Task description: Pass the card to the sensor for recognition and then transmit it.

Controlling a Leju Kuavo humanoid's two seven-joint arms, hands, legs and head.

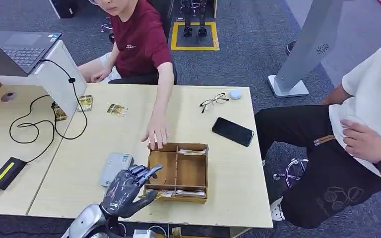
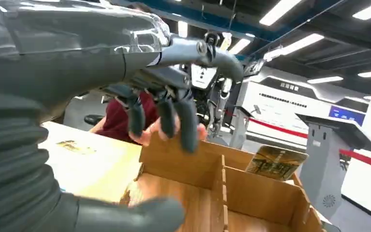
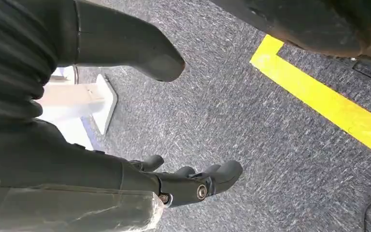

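Observation:
A wooden divided box sits near the table's front edge. One card leans on its far wall, and more cards lie along its near wall. A grey card sensor lies just left of the box. My left hand hovers over the box's left near corner, fingers spread, holding nothing. In the left wrist view the left hand hangs above the box, and a yellowish card stands at the far wall. My right hand hangs over the carpet, empty, fingers apart.
A person in a red shirt rests a hand on the box's far rim. Two loose cards lie further back, with a phone and glasses at the right. A laptop and cable are at the left. A second person sits at the right.

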